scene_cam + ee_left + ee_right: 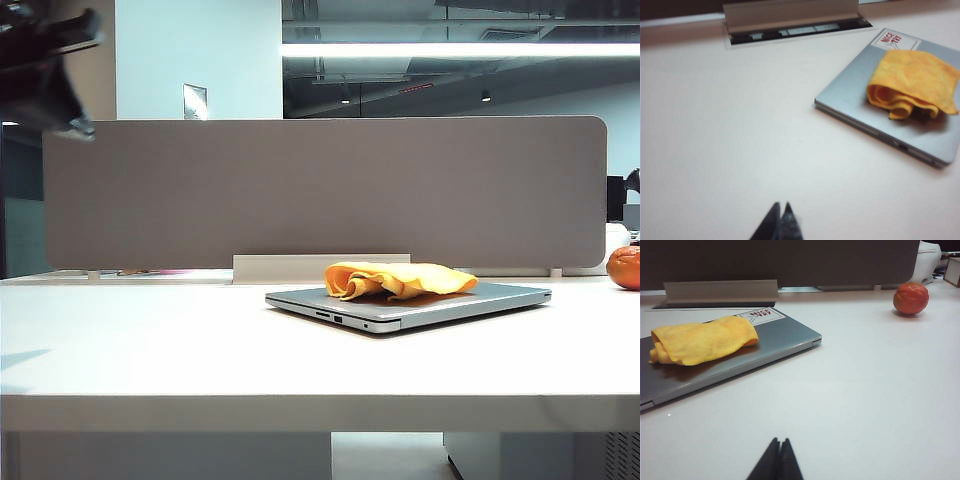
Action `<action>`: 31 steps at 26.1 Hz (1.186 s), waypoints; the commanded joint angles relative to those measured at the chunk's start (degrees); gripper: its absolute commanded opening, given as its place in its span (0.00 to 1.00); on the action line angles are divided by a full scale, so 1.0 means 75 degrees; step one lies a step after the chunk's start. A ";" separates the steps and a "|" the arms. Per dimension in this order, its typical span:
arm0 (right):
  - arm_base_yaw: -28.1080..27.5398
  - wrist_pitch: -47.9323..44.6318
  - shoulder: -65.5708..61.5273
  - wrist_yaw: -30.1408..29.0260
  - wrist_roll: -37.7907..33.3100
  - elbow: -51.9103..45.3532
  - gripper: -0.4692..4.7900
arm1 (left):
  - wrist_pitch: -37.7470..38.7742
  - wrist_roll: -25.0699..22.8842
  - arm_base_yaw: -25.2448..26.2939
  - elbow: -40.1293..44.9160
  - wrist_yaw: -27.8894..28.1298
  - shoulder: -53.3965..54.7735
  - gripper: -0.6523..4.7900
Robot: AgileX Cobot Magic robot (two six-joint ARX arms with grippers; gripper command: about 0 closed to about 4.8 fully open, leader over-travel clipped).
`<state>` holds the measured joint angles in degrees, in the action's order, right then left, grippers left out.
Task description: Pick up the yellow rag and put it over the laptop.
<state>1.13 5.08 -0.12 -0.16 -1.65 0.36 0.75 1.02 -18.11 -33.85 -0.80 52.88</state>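
Observation:
The yellow rag (400, 279) lies crumpled in folds on the lid of the closed silver-grey laptop (480, 299), which sits flat on the white table. Both wrist views show the same: the rag (912, 82) (702, 340) rests on the laptop (850, 92) (775, 337), covering part of the lid. My left gripper (781, 205) is shut and empty, raised above bare table well away from the laptop; its arm (45, 70) shows blurred at the upper left of the exterior view. My right gripper (779, 440) is shut and empty over the table, short of the laptop.
A round orange fruit (625, 267) (910, 298) sits on the table at the far right. A grey partition panel (320, 190) runs along the back edge, with a cable tray (795, 22) in front of it. A sticker (895, 40) marks the lid's corner.

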 commanded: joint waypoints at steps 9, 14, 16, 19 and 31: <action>0.0000 -0.0079 0.0009 0.0012 0.0029 -0.0029 0.08 | -0.0356 0.0522 -0.0009 0.0737 -0.0609 -0.1314 0.11; 0.0000 -0.0079 0.0009 0.0012 0.0029 -0.0029 0.08 | -0.0341 0.0373 -0.0006 0.0740 -0.0560 -0.1311 0.11; 0.0000 -0.0079 0.0009 0.0012 0.0029 -0.0029 0.08 | -0.0338 0.0105 -0.0006 0.0772 -0.0239 -0.1311 0.11; 0.0000 -0.0079 0.0009 0.0012 0.0029 -0.0029 0.08 | -0.0402 0.0064 0.0000 0.0906 0.0562 -0.1314 0.11; -0.0006 -0.0079 0.0009 0.0012 0.0029 -0.0029 0.08 | -0.0586 0.0067 0.1649 0.2460 0.0731 -0.3209 0.11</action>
<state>1.10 5.08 -0.12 -0.19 -1.65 0.36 -2.31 1.74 -6.72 -16.45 4.82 30.96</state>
